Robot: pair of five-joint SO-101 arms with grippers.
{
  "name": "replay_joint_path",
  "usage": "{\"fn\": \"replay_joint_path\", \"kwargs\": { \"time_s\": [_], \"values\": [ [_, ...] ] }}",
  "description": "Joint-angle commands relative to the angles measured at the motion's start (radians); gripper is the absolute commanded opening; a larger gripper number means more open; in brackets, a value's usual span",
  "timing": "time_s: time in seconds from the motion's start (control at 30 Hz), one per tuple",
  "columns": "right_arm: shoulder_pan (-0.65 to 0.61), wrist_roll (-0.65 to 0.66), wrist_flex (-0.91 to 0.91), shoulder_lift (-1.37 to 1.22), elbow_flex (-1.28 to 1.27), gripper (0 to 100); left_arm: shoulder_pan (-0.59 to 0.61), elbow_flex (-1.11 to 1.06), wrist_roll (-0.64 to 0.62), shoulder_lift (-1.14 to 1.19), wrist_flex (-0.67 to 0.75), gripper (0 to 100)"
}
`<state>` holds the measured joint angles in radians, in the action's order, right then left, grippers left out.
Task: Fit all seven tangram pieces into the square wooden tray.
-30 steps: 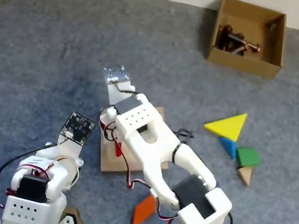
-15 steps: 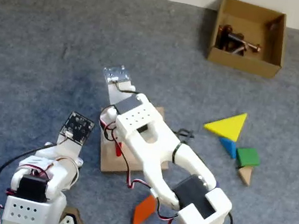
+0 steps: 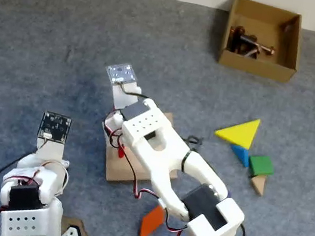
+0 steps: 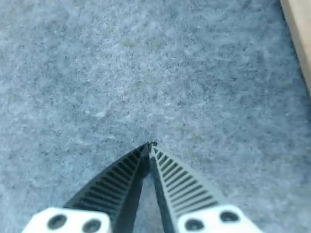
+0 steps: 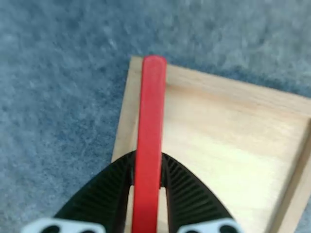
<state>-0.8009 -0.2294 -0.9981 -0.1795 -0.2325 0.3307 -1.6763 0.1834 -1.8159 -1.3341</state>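
The right arm is stretching from its base at 5 o'clock toward the table's centre, its wrist hanging over the wooden tray (image 3: 113, 170). The right gripper (image 5: 147, 156) is clamping a red piece (image 5: 150, 111) that is standing on edge at the tray's corner; whether the piece is touching the wood cannot be told. The left arm is sitting at 7 o'clock, pointing toward 12. The left gripper (image 4: 151, 144) is pressing its fingers together on nothing above the grey carpet (image 4: 146, 73). A yellow triangle (image 3: 241, 132), blue piece (image 3: 240, 154), green square (image 3: 261, 166) and tan triangle (image 3: 259, 184) are lying clustered at 3 o'clock, and an orange piece (image 3: 152, 222) is lying at 6 o'clock.
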Motion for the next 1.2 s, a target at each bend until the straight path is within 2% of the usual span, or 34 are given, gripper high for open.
{"fn": "replay_joint_path", "kwargs": {
  "time_s": [0.0,0.23,0.4,0.67,1.17],
  "values": [
    [0.013,-0.002,0.031,0.007,0.007,1.0,0.013,-0.019,-0.005,-0.005,-0.002,1],
    [0.010,-0.002,0.025,0.007,0.005,1.5,0.013,-0.019,-0.005,-0.005,-0.002,1],
    [0.002,-0.008,0.010,0.007,-0.031,6.3,0.013,-0.019,-0.005,-0.005,-0.002,1],
    [-0.053,-0.003,0.012,0.008,-0.042,6.6,0.013,-0.019,-0.005,-0.005,-0.002,1],
    [-0.031,-0.002,-0.082,0.015,-0.007,6.6,0.013,-0.019,-0.005,-0.005,-0.002,1]
  ]
}}
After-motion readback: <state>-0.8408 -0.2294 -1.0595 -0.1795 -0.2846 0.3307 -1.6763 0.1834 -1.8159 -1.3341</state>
